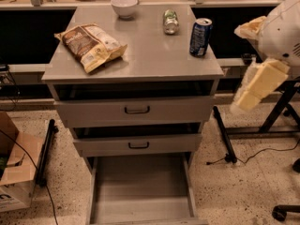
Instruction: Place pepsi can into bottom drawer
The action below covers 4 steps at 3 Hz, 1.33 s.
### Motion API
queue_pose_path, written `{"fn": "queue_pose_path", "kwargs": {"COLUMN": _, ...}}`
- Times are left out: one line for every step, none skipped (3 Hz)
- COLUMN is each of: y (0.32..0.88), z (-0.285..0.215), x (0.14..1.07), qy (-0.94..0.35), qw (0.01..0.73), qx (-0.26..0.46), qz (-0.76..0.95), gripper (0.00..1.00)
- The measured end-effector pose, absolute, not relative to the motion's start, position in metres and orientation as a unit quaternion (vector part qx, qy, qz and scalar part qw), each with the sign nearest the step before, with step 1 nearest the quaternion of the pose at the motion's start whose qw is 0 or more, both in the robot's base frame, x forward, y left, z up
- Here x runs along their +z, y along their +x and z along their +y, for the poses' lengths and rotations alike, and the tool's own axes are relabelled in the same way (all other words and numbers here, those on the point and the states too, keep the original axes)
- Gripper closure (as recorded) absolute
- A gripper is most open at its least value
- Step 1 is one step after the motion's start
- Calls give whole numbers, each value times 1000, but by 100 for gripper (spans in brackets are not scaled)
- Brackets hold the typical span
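Note:
The dark blue pepsi can (200,37) stands upright near the right edge of the grey cabinet top (140,55). The bottom drawer (140,191) is pulled out and open below the two upper drawers, and its tray is bare. My gripper (255,64), white arm with pale yellowish parts, hangs at the right of the cabinet, apart from the can and higher than the cabinet top. It holds nothing that I can see.
A chip bag (90,45), a white bowl (124,6) and a green-and-silver can (170,21) standing upright are on the cabinet top. A cardboard box (14,168) stands at the left on the floor. Black stand legs (225,135) and a cable lie at the right.

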<state>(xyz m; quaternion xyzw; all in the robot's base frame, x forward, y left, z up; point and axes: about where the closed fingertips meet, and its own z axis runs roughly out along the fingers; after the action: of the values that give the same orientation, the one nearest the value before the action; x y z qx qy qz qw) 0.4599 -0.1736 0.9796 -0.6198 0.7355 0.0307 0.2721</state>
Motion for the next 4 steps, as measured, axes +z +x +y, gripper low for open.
{"fn": "queue_pose_path", "kwargs": {"y": 502, "z": -156, "x": 966, "qy": -595, "qw": 328, "qx": 61, "qz": 731, "gripper": 0}}
{"fn": "queue_pose_path", "kwargs": {"y": 554, "z": -155, "x": 949, "qy": -570, "qw": 355, "qx": 81, "qz": 737, "gripper": 0}}
{"fn": "queue_pose_path", "kwargs": {"y": 619, "z": -158, "x": 933, "qy": -556, "qw": 352, "qx": 85, "qz": 748, "gripper": 0}}
{"fn": "queue_pose_path", "kwargs": {"y": 618, "z": -158, "x": 932, "qy": -556, "qw": 352, "qx": 85, "qz": 748, "gripper": 0}}
